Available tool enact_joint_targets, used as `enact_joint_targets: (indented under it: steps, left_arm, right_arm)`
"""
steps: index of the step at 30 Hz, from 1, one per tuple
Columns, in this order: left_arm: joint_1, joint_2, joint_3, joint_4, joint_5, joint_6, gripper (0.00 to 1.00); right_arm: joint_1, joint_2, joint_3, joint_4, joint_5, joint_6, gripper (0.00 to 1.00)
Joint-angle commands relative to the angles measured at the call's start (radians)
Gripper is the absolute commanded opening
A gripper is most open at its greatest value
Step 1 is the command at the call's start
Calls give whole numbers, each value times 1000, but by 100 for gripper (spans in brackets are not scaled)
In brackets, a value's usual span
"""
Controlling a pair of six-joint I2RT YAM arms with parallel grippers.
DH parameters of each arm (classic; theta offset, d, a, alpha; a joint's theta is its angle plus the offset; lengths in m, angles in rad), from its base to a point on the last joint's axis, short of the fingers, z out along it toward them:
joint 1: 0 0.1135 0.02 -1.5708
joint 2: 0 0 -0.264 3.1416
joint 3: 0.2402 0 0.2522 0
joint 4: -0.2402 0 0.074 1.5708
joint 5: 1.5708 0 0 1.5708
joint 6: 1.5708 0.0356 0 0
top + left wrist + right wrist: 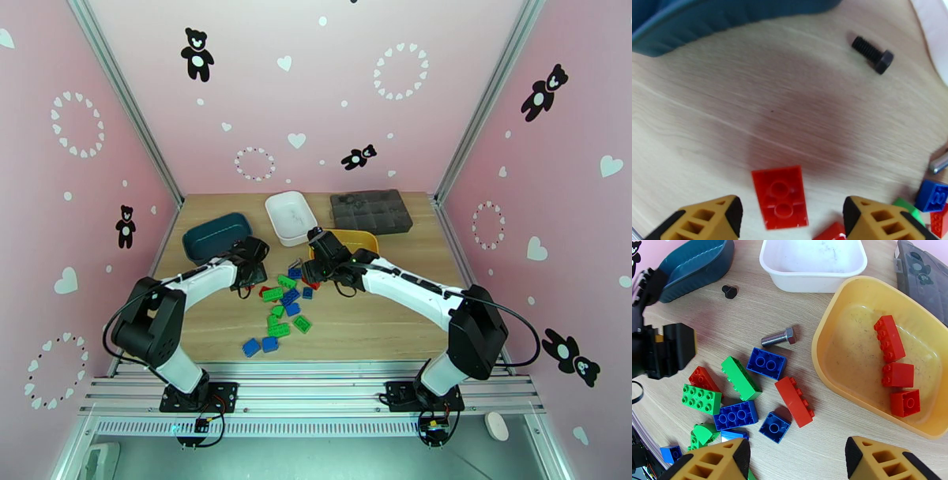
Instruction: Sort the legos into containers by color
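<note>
In the left wrist view a red lego [780, 197] lies studs-down on the wood. It sits just ahead of my left gripper [792, 221] and between its orange fingers [713, 219], which stand apart without touching it. My right gripper [798, 465] hovers open and holds nothing, near the yellow container [829, 370] where three red legos [889, 338] lie. Loose red, green and blue legos [766, 363] are scattered on the table [355, 331]. The white container [811, 279] and the teal container [695, 263] stand behind them. From above, the left gripper [254, 272] is at the pile's [284, 308] left edge and the right gripper [320, 268] at its far right.
A silver bolt [779, 337] and a black screw [729, 291] lie on the wood among the containers. A dark grey organizer box [371, 211] stands at the back right. Pink walls close in the table on three sides.
</note>
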Motion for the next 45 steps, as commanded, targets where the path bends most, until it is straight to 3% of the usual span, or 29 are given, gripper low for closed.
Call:
enact_joint_targets:
  steps: [1, 11, 22, 33, 37, 45]
  left_arm:
    - [19, 20, -27, 53, 43, -1, 70]
    - [35, 38, -45, 83, 65, 4, 62]
    - [33, -20, -44, 105, 197, 21, 31]
    - [-32, -128, 53, 158, 489, 35, 27]
    - [-72, -92, 122, 193, 599, 24, 27]
    - [-162, 77, 332, 223, 661, -13, 28]
  right_arm:
    - [4, -7, -10, 9, 14, 15, 67]
    - [4, -1, -19, 21, 11, 20, 66]
    - [-16, 8, -19, 32, -20, 21, 66]
    - [-116, -19, -43, 76, -145, 45, 67]
    - [-161, -48, -69, 94, -186, 63, 68]
    - [-229, -167, -158, 87, -177, 76, 69]
